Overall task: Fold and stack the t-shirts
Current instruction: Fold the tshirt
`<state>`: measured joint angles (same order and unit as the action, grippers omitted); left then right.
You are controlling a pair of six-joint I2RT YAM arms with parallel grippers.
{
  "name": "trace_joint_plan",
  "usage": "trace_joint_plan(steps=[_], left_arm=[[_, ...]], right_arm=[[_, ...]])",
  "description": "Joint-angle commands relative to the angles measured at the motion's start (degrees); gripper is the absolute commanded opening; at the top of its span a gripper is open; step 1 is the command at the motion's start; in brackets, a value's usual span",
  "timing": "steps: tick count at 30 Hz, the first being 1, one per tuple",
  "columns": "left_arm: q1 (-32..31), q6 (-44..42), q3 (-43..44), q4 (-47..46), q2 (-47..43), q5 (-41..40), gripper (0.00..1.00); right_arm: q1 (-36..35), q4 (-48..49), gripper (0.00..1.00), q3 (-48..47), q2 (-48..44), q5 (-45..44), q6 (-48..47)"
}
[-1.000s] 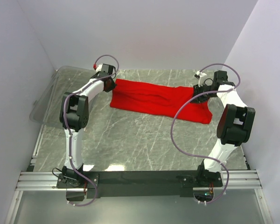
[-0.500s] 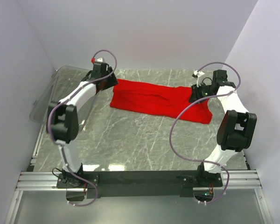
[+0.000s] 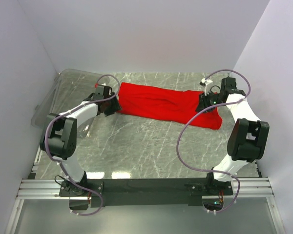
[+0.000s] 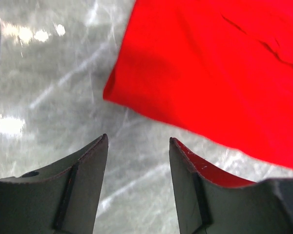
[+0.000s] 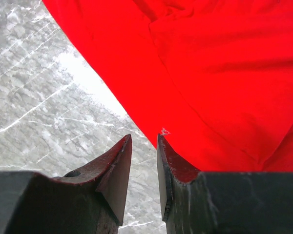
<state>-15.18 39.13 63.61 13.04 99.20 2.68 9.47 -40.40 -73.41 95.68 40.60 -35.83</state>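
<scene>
The red t-shirt lies folded into a long strip across the far half of the marble table. My left gripper is at its near left corner. In the left wrist view the gripper is open over bare marble, with the t-shirt corner just ahead. My right gripper hovers over the strip's right end. In the right wrist view the right gripper stands narrowly open with nothing between its fingers, the t-shirt edge just beyond the tips.
A clear plastic bin sits at the table's far left, close to the left arm. White walls close in the back and both sides. A metal rail with the arm bases runs along the near edge.
My left gripper has opened and moved from the t-shirt's far left corner toward the near left corner. The right gripper has barely moved.
</scene>
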Motion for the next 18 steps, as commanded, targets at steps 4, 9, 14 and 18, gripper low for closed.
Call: trace_joint_plan(steps=[4,9,14,18], left_arm=[[-0.03,-0.02,7.83,-1.97,4.77,-4.87,0.59],[-0.03,-1.16,11.00,1.90,9.26,-6.63,0.54],[-0.03,-2.22,11.09,3.40,10.75,-7.42,0.52],[-0.03,-3.01,10.74,3.66,11.28,-7.51,0.51]], right_arm=[[0.02,0.67,0.35,0.63,-3.74,1.50,0.41],[0.02,1.47,0.35,1.51,-4.71,1.50,0.77],[0.11,1.29,0.35,1.25,-4.80,1.24,0.59],[0.11,1.29,0.35,0.55,-4.45,1.41,0.85]])
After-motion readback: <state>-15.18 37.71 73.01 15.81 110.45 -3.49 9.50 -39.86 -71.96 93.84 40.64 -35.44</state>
